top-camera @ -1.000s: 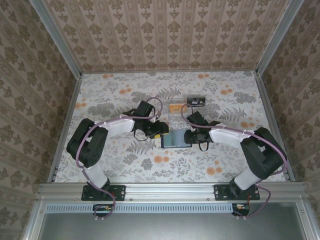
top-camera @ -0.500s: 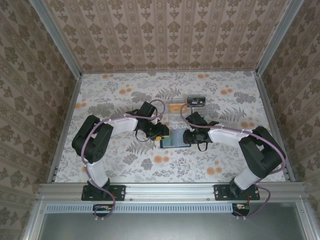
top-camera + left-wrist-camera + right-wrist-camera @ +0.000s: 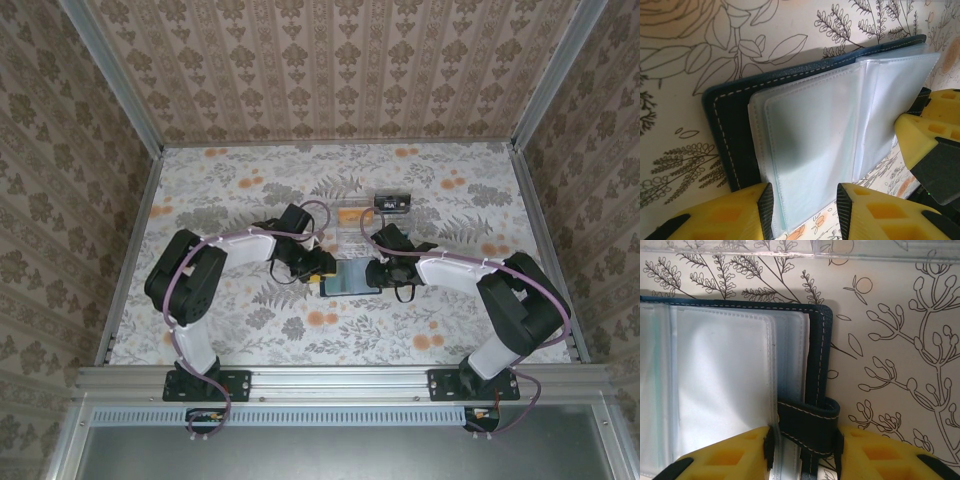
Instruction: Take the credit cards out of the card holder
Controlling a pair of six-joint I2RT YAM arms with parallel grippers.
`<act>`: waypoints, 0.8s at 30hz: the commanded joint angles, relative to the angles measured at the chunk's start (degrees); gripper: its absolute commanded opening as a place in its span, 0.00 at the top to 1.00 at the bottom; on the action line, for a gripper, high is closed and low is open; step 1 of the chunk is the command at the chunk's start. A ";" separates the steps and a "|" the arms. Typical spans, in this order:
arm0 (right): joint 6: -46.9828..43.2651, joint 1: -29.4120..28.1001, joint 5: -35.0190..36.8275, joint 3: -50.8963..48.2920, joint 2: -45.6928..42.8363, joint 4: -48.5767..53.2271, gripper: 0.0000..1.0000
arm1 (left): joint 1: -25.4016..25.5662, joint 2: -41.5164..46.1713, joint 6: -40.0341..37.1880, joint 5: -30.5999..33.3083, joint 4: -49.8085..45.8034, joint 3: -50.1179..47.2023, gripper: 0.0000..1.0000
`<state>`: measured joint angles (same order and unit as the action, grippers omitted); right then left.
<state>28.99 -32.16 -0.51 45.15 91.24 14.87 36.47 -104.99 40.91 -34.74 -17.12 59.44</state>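
Open card holder point(image 3: 350, 277) lay on the floral worktop point(image 3: 230, 180). The right end effector point(image 3: 804, 450) had its tab point(image 3: 807, 415) between its open fingers. The left end effector point(image 3: 802, 212) straddled the clear sleeves point(image 3: 810, 130); whether it gripped them could not be told.

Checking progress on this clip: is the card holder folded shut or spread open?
The card holder is open: both wrist views show clear sleeves spread over its dark blue cover, tab unfastened.

Twin robot arms in black and white
The left arm point(image 3: 240, 245) and right arm point(image 3: 455, 268) each have a white forearm shell between bulky black joints; a mauve cable point(image 3: 545, 285) trails along each; black base plates point(image 3: 205, 385) sit at the foot; the fingers point(image 3: 880, 215) are yellow blocks with square recesses and black inner pads.
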 commanded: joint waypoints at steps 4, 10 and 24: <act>1.34 -0.96 -1.38 0.17 2.36 0.07 0.61 | 1.05 -1.87 -1.58 -1.69 0.89 2.02 0.57; 1.40 -1.15 -1.48 0.38 2.64 0.15 0.61 | 1.24 -2.53 -1.37 -5.11 2.61 2.22 0.52; 1.86 -1.41 -1.19 -0.06 2.54 -0.11 0.61 | 2.33 -0.17 -2.21 -7.33 3.56 4.10 0.17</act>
<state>30.06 -32.53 -0.43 45.30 91.50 14.72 38.09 -106.65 39.83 -40.77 -13.43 62.00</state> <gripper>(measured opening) 0.392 0.824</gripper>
